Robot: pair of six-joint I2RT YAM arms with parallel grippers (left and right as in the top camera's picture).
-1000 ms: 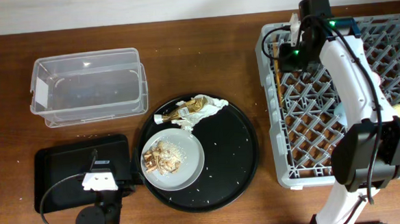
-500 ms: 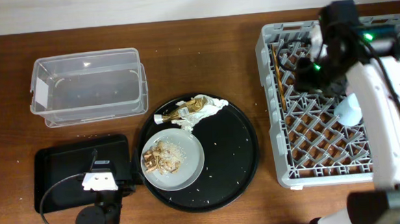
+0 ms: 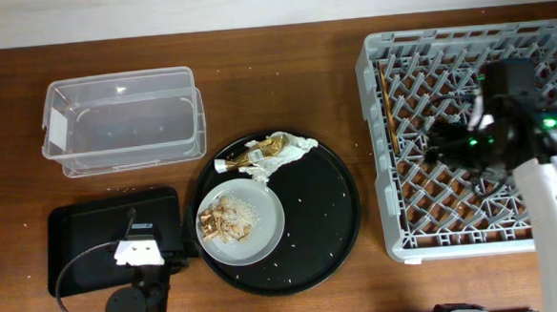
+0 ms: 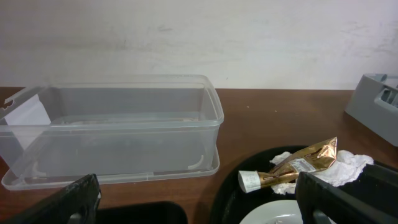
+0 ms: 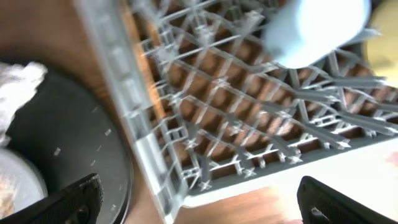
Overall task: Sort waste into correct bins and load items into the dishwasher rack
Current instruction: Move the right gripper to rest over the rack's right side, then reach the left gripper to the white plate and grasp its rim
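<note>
The grey dishwasher rack [image 3: 379,160] stands at the right, with brown chopsticks [image 3: 387,102] lying along its left wall. My right gripper [image 5: 205,205] hangs open over the rack [image 5: 155,124], nothing between its fingers. A light-blue cup [image 5: 317,25] sits blurred in the rack beyond it, beside a yellow bowl [image 5: 387,53]. The pale plate [image 3: 258,229] holds food scraps [image 3: 224,219] with rice. A gold tube [image 3: 257,155] and white napkin [image 3: 295,146] lie behind it. My left gripper [image 4: 199,205] is open, low, facing the clear tub [image 4: 112,124] and gold tube.
Plate, gold tube and napkin rest on a round black tray [image 3: 324,211] at the centre. The clear tub [image 3: 119,121] is at the far left. A flat black tray [image 3: 82,238] lies in front of it, under my left arm. Rice grains dot the round tray.
My right arm swung from the rack's far left corner to over its middle. Its jaws opened; the light-blue cup already sat free in the rack. The left arm stayed still.
</note>
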